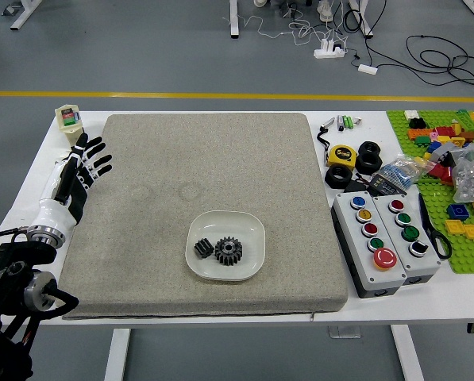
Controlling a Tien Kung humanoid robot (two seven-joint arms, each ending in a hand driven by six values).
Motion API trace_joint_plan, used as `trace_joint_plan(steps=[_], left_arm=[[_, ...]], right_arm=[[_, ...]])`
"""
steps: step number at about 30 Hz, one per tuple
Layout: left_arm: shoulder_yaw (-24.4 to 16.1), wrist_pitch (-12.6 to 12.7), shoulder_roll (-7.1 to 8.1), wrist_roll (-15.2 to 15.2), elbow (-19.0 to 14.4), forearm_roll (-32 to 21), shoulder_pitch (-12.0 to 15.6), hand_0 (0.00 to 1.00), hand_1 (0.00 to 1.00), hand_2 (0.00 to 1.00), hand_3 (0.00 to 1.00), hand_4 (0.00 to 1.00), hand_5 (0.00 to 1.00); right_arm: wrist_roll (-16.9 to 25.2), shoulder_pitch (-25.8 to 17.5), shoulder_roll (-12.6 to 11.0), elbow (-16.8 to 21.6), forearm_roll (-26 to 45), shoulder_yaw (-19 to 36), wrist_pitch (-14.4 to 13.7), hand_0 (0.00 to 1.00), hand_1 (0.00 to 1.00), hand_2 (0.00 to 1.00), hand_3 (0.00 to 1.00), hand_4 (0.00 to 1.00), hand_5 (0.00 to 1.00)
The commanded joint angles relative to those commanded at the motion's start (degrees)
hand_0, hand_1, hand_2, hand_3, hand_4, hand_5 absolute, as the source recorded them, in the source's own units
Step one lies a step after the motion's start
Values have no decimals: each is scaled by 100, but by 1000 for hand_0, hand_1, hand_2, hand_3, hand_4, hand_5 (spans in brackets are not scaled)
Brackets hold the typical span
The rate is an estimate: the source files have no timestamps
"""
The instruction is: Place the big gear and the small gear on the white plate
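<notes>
Robotics lab, 2 button boxes (368,244)

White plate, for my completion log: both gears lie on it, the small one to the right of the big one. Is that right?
Not quite: the head view shows the small gear to the left of the big gear. Both do lie on the white plate.

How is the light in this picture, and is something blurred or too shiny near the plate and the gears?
Head view: soft, even light on the mat; plate pale, its rim still clear; big gear shows its teeth, small gear is too dark for fine detail; glints on the clear bag; no obvious blur on the left hand.
</notes>
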Motion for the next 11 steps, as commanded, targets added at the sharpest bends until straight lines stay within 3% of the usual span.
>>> trace_joint_plan(steps=[11], left_arm=[[-43,-10,0,8,21,28,-2,796,823,885,810,866,856]], right_arm=[[-1,4,-3,0,-17,14,7,599,609,697,563,759,713]])
